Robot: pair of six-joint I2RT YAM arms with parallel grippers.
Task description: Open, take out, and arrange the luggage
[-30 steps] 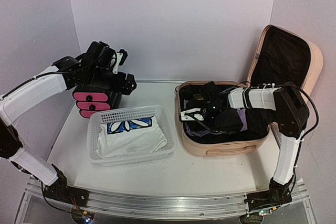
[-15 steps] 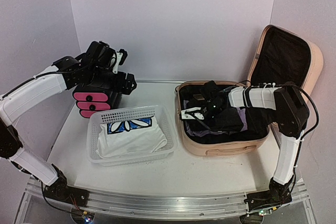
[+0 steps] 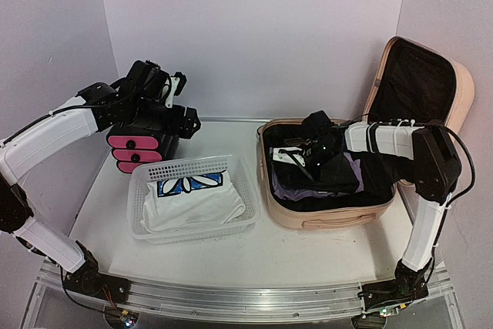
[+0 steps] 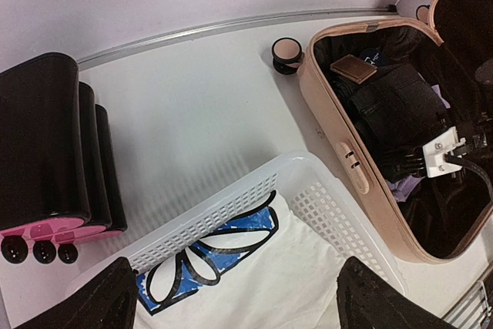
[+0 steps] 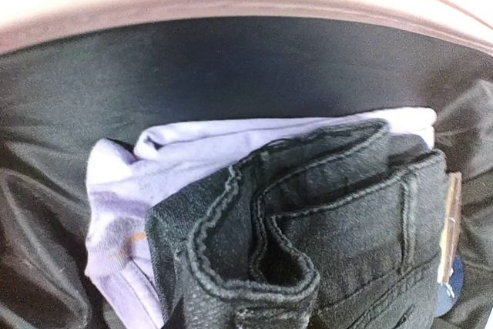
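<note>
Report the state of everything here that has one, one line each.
luggage: open, lid upright, clothes inside
white basket: holds a folded white printed cloth
drawer box: drawers shut
left gripper: open, empty
right gripper: inside the luggage, down on the jeans; a hold cannot be told

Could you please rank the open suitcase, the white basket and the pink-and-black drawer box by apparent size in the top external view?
1. suitcase, counting its raised lid: largest.
2. white basket.
3. drawer box: smallest, though partly hidden.

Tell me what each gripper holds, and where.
Left gripper: open, nothing. Right gripper: down on the jeans in the luggage; a hold cannot be told.
</note>
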